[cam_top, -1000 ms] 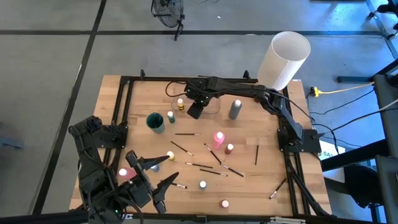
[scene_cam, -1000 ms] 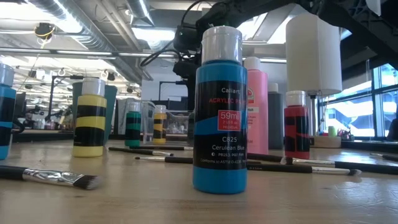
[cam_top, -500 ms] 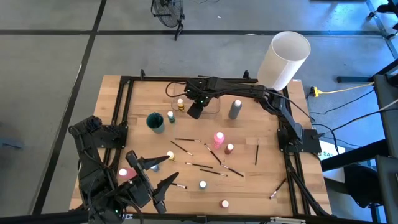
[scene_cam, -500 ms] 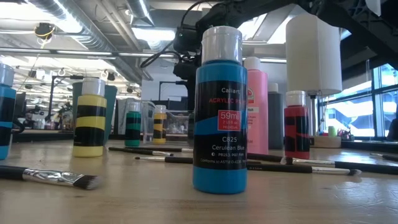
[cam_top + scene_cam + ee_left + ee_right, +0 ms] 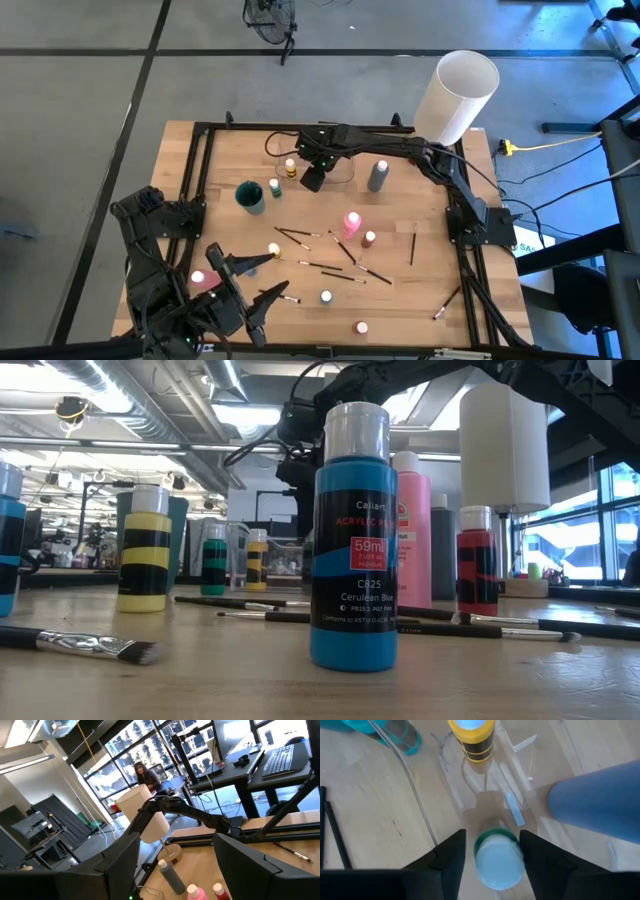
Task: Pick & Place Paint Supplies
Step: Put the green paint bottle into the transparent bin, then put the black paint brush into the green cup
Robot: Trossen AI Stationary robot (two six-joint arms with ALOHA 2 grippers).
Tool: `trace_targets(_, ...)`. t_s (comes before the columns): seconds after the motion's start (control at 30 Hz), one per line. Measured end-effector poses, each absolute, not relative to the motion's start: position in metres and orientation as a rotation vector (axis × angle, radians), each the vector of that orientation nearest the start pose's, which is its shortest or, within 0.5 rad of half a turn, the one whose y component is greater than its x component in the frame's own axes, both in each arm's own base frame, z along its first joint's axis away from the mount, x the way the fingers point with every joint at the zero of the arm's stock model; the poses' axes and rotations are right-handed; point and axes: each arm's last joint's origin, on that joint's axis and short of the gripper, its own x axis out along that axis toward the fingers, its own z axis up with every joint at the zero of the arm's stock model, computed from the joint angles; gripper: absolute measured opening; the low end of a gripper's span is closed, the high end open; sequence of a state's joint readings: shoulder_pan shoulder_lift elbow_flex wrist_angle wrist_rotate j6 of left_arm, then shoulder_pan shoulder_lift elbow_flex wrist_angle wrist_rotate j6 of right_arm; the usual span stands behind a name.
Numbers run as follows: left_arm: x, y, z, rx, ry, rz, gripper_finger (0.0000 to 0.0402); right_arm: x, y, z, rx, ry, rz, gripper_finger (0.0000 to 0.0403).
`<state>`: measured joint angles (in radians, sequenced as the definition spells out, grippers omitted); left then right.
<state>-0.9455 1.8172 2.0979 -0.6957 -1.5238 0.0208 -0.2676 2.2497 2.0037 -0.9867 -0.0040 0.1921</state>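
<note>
Here right pincer (image 5: 492,852) open astride green bottle (image 5: 499,857); yellow bottle (image 5: 471,737), grey bottle (image 5: 600,797) near.

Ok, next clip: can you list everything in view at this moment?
lamp: one, white, far right corner.
grey bottle: one, far side.
pink bottles: two, one centre, one by the left gripper.
small bottles: several, yellow, green, blue, red, scattered.
paintbrushes: several, dark-handled, around the centre.
cup: one, teal, left of centre.
person: one, beyond the table.
left gripper: open, near left corner.
right gripper: over a white-capped green bottle, far side.
</note>
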Motion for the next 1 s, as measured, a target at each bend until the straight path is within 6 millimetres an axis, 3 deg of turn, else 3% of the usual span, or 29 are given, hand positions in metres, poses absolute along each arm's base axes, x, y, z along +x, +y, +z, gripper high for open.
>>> trace_targets(0.33, 0.237, -0.279, 0.455, 0.424, 0.149, 0.569, 0.0253, 0.452, -0.123, 0.218, 0.332, 1.214, -0.346, 0.0245)
trace_targets(0.47, 0.237, -0.279, 0.455, 0.424, 0.149, 0.569, 0.0253, 0.448, -0.122, 0.23, 0.326, 1.207, -0.353, 0.0254)
trace_targets(0.73, 0.237, -0.279, 0.454, 0.428, 0.15, 0.569, 0.0253, 0.439, -0.115, 0.279, 0.315, 1.207, -0.377, 0.0257)
trace_targets(1.0, 0.236, -0.279, 0.453, 0.444, 0.155, 0.565, 0.0253, 0.422, -0.072, 0.34, 0.298, 1.163, -0.302, 0.0257)
